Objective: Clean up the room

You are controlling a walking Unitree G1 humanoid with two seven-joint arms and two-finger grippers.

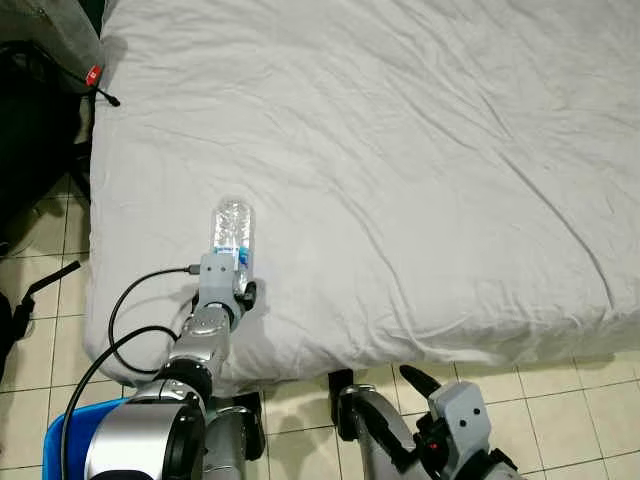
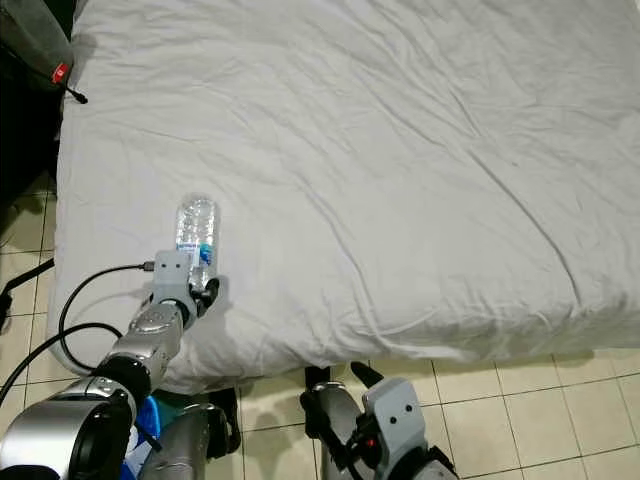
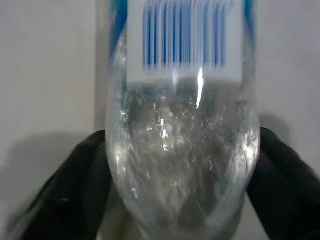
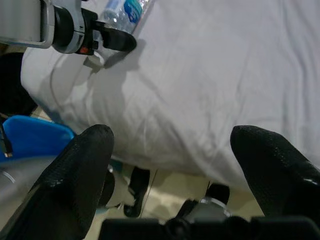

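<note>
Now | left claw [image 3: 182, 165] open around bottle [image 1: 232, 232] on bed [image 1: 420, 180] | right claw [image 4: 172, 165] open

Even, bright overhead light on wrinkled white bed sheet [image 1: 400, 150]; soft shadows. Clear plastic water bottle [image 3: 182, 150] blurred, specular glints.

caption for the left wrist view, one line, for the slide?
Left gripper straddling the end of a clear plastic bottle with a blue-striped label, lying on the white bed sheet.
</note>
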